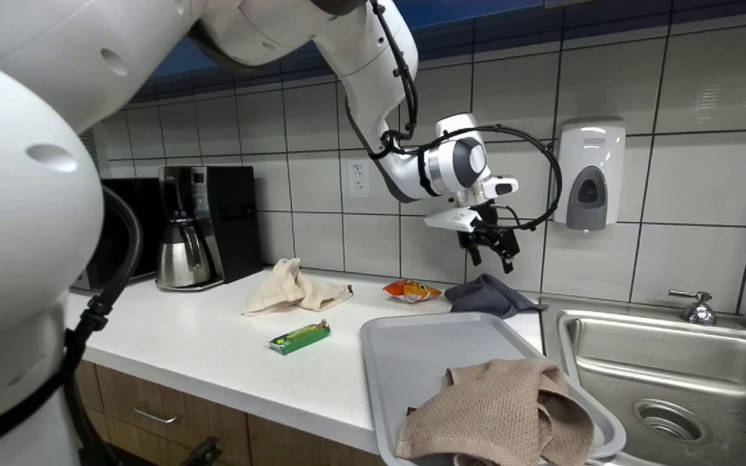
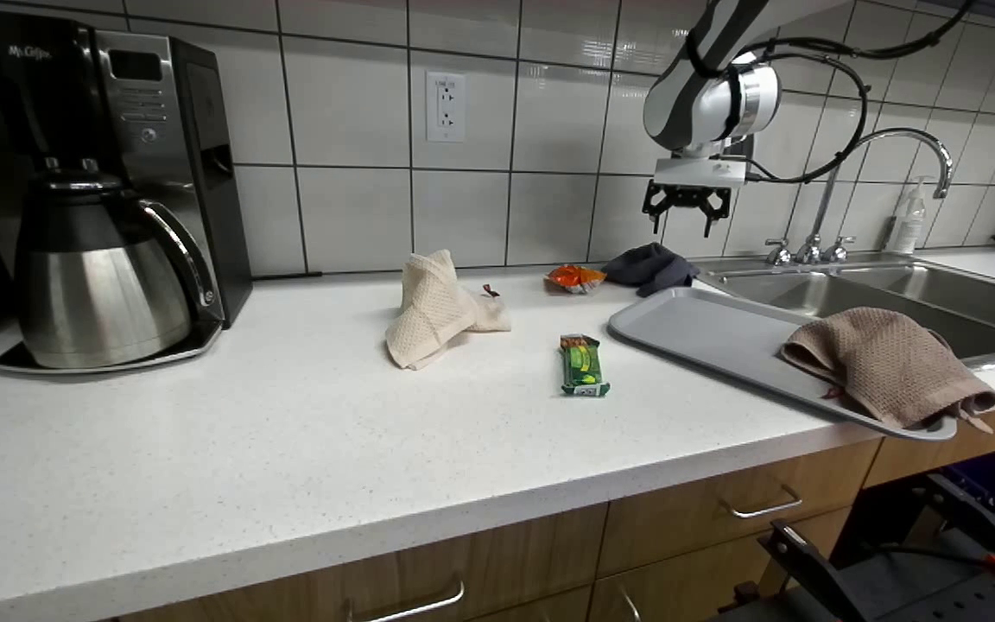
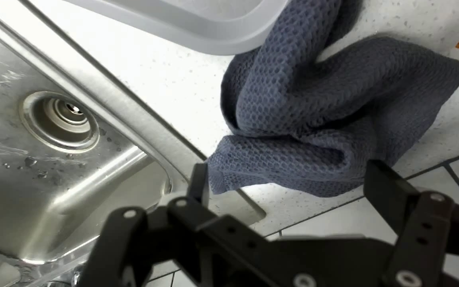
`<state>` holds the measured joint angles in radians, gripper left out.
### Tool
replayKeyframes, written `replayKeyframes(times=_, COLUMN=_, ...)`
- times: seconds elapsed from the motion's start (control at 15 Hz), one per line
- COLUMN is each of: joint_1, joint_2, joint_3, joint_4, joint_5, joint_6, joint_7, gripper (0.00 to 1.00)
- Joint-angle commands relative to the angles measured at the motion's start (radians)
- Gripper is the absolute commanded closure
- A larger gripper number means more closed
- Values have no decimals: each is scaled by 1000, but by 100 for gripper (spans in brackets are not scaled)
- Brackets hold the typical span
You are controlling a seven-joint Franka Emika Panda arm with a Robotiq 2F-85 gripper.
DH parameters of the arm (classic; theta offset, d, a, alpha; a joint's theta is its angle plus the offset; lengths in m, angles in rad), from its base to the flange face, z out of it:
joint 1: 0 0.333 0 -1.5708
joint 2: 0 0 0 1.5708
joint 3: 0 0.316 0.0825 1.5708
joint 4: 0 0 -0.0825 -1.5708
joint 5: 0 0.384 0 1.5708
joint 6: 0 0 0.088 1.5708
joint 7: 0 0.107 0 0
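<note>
A white countertop (image 1: pixel 217 343) runs through the middle of an exterior view, a steel sink (image 1: pixel 723 395) at lower right and, alongside it, a gray tray (image 1: pixel 438 343) bearing a brown towel (image 1: pixel 496 411) near the bottom edge. A dark blue cloth (image 3: pixel 301 103) lies crumpled right of center in the wrist view; whether it touches the tray's rim is hard to tell. Above the cloth hangs the gripper (image 1: pixel 492 264), its jaws spread wide. In both exterior views, an orange packet (image 1: pixel 412 290) sits just left of the cloth.
</note>
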<state>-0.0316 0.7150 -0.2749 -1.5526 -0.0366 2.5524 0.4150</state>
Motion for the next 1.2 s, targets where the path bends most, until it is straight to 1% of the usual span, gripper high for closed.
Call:
replayKeyframes(times=0.0, joint_1=33, joint_2=-118, joint_3=-23, joint_4=-147, joint_5=-28, joint_6=14, joint_7=26, gripper=0)
replayKeyframes(times=0.47, joint_1=67, joint_2=-279, joint_3=-56, joint_4=-357, joint_5=-77, joint_6=16, joint_7=55, gripper=0)
replayKeyframes(times=0.87, joint_1=84, joint_2=-441, joint_3=-80, joint_4=-547, joint_5=-179, joint_6=8, joint_7=132, gripper=0)
replayKeyframes(times=1.13, joint_1=72, joint_2=-541, joint_3=-70, joint_4=-660, joint_5=-250, joint_6=3, joint_7=197, gripper=0)
